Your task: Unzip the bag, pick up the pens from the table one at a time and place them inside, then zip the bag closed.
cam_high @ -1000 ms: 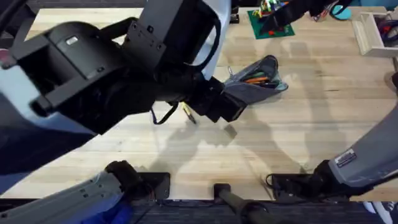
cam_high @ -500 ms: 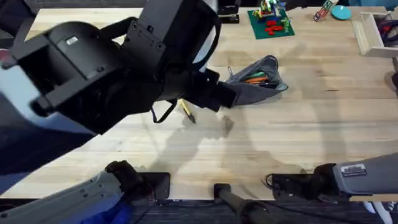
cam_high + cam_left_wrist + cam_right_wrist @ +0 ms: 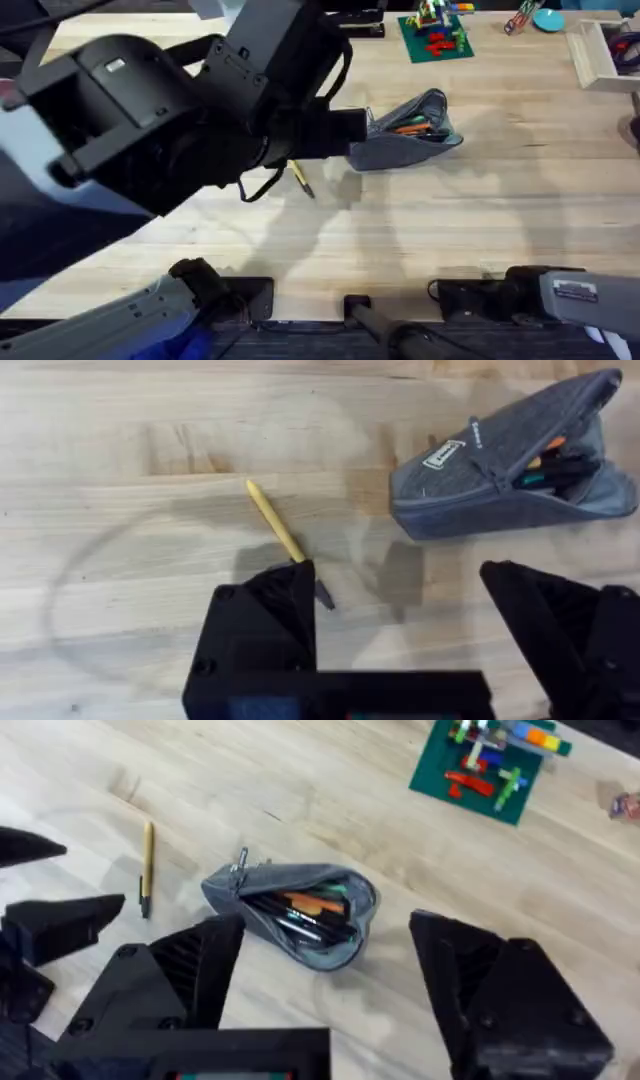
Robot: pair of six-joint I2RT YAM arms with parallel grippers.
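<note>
Left wrist view: left claw (image 3: 400,610) is seen spread wide, nothing held. The yellow pen (image 3: 277,532) is found on the table (image 3: 120,440) just ahead of one finger (image 3: 262,622), its dark tip tucked right beside that finger's front corner. The pen's long axis is angled across the claw's gap, not parallel to it, its light end pointing away from the claw. The bag (image 3: 510,465) lies ahead of the other finger, well clear of the pen, already unzipped, with coloured pens visible inside.

Judgement: next move is a pick of the yellow pen by the left arm. The pen is offset toward one finger, not centred between the two, so a sideways shift and a wrist turn will likely be needed before descent, so that the pen is closed on across its width.

The right claw (image 3: 330,970) is also seen spread apart and empty, the bag (image 3: 295,915) just ahead of it and the pen (image 3: 147,865) farther off, past the bag. The left arm is clearly the nearer one to the pen.

Overhead, the left arm's blurred bulk covers much of the table; only part of the pen (image 3: 301,181) is exposed. A black pen cannot be made out on the table. The fingers of both claws are well above the table.
</note>
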